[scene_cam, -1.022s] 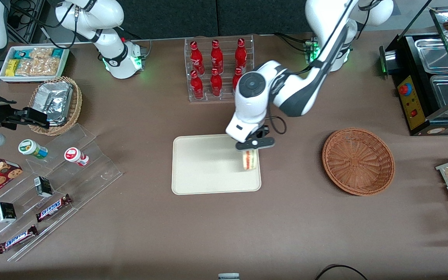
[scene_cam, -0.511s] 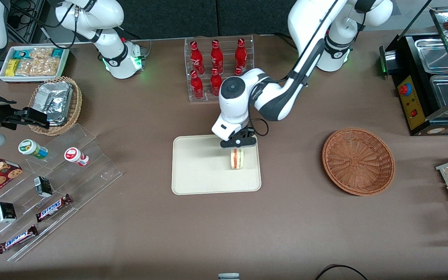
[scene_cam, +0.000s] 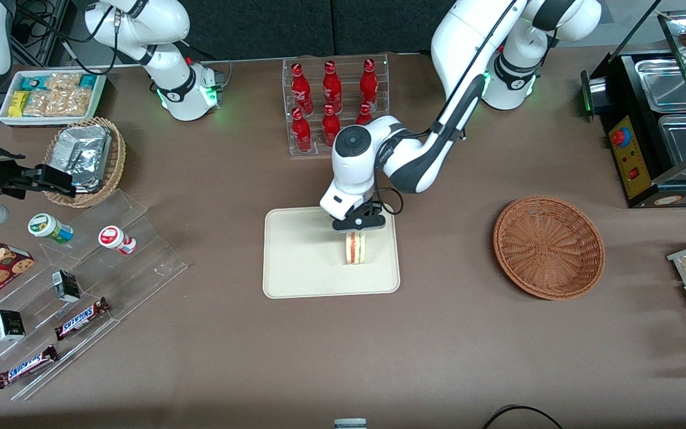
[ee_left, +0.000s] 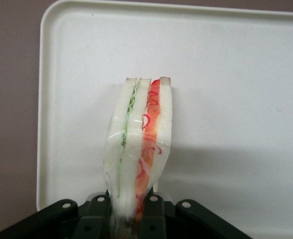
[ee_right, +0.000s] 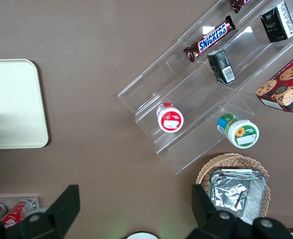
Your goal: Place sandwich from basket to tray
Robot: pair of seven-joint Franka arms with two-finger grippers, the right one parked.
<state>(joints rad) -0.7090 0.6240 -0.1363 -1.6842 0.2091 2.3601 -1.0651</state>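
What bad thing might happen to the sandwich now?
The gripper holds the sandwich on its thin edge over the tray, so it may tip flat once let go. Its wrap looks pinched between the fingers, so it might cling and lift again. The squeeze might also squash the soft bread.

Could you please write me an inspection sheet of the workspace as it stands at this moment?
Surface: brown table.
Job's things: sandwich held on edge over the tray; contact unclear. Basket empty, toward the working arm's end.
Clutter: red bottles in a rack, foil-packet basket, Snickers bars on an acrylic stand.
Grippers: gripper above the tray, shut on the sandwich.
Cables: black cable at the table's near edge.
Surroundings: black warming cabinet.
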